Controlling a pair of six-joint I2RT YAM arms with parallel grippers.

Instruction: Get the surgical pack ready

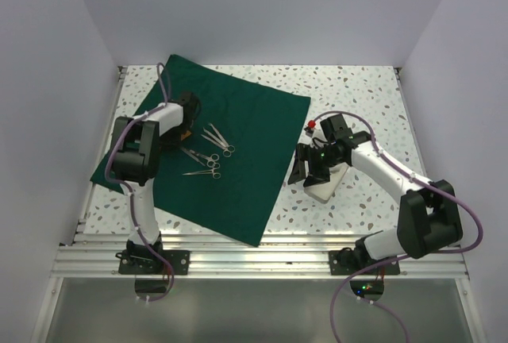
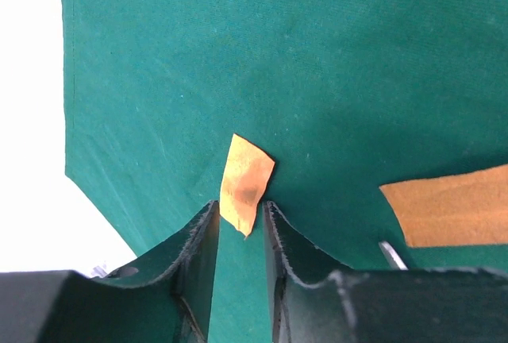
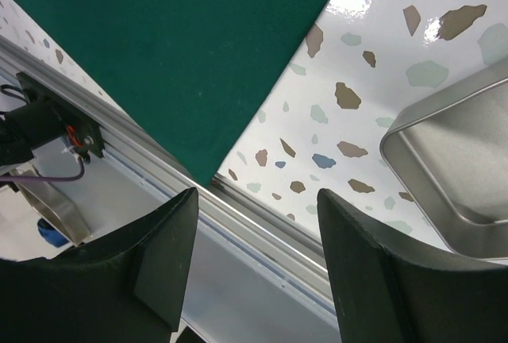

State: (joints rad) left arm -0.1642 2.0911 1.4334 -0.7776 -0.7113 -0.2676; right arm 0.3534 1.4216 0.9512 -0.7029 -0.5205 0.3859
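Note:
The dark green drape [image 1: 238,160] lies spread flat on the left half of the table. Steel scissors [image 1: 219,138] and forceps [image 1: 203,160] rest on it. My left gripper [image 1: 190,113] hangs low over the drape's left part. In the left wrist view that gripper [image 2: 240,208] has its jaws a narrow gap apart, with the pointed end of a small orange strip [image 2: 246,180] lying between the fingertips on the drape [image 2: 317,81]. My right gripper [image 3: 258,200] is open and empty, just left of the steel tray [image 3: 452,176], which sits beside the drape's right edge [image 1: 327,188].
A second, larger orange patch [image 2: 452,204] lies on the drape to the right of the left gripper, with a steel tip [image 2: 390,254] below it. A small red object [image 1: 312,126] sits by the right arm. The aluminium rail [image 1: 254,260] borders the near edge.

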